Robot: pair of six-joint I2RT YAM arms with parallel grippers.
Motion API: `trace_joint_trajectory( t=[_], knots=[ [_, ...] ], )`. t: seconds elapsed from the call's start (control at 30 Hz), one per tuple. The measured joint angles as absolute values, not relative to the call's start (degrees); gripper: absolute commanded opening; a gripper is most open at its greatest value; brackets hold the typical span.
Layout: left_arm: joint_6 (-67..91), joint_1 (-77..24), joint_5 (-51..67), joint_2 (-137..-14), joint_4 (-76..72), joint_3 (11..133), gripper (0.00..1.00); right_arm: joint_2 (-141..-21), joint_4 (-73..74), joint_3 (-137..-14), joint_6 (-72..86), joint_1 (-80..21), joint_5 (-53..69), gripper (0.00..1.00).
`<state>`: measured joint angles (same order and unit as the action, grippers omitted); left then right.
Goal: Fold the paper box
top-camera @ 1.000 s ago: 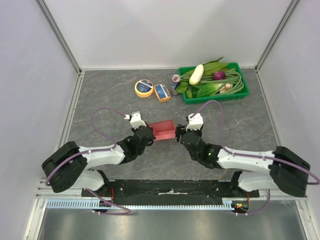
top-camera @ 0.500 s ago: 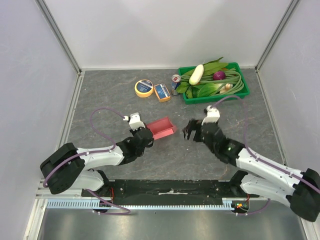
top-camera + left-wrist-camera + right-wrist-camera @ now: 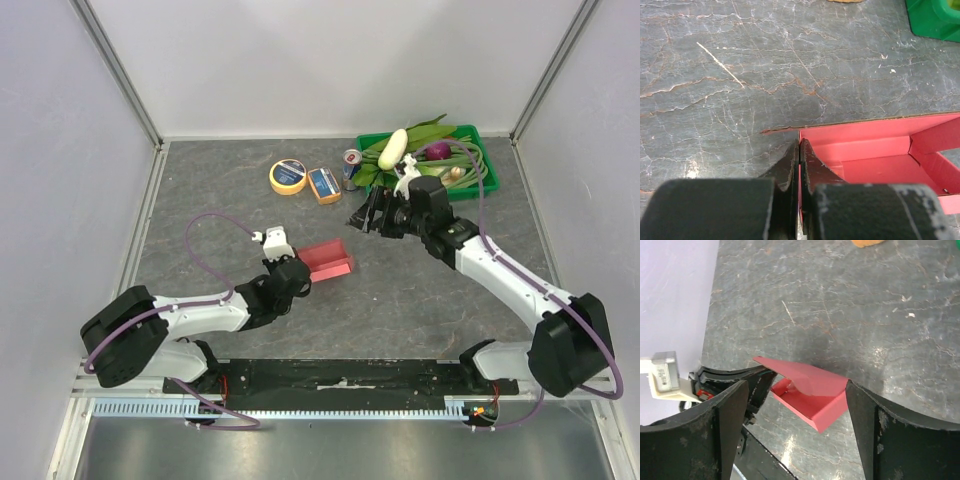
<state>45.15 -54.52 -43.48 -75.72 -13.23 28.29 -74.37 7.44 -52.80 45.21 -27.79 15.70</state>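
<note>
Paper box (image 3: 328, 260) sits near the middle of the tabletop (image 3: 220, 190), slightly toward the left edge. It already stands as a shallow open tray with its walls up, though one long flap (image 3: 790, 367) juts out loose, so most folds look done and closing or tucking is probably what's left. Left pincer (image 3: 799, 150) is clenched on the thin wall at the box's left end, while right pincer (image 3: 365, 215) is released, holds nothing, and hovers well apart from the box near the green tray (image 3: 490, 180) in the far right corner.
</note>
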Motion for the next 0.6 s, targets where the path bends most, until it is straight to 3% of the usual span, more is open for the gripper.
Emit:
trace_joint_trajectory(
  t=[0.13,0.33,0.6],
  knots=[
    [44.5,-55.6,-44.6,-75.8,-12.1,28.9,0.02,-76.2,11.3,-57.6,45.8,-28.1,17.6,0.86],
    [44.3,-56.4,-46.1,-76.4,-11.5,29.4,0.02,-75.3,13.2,-55.0,62.4,-35.0,14.3,0.85],
    [44.3,-58.2,-48.2,-78.1,-10.7,30.9,0.02,-74.7,13.9,-53.8,83.8,-39.5,6.3,0.73]
  ],
)
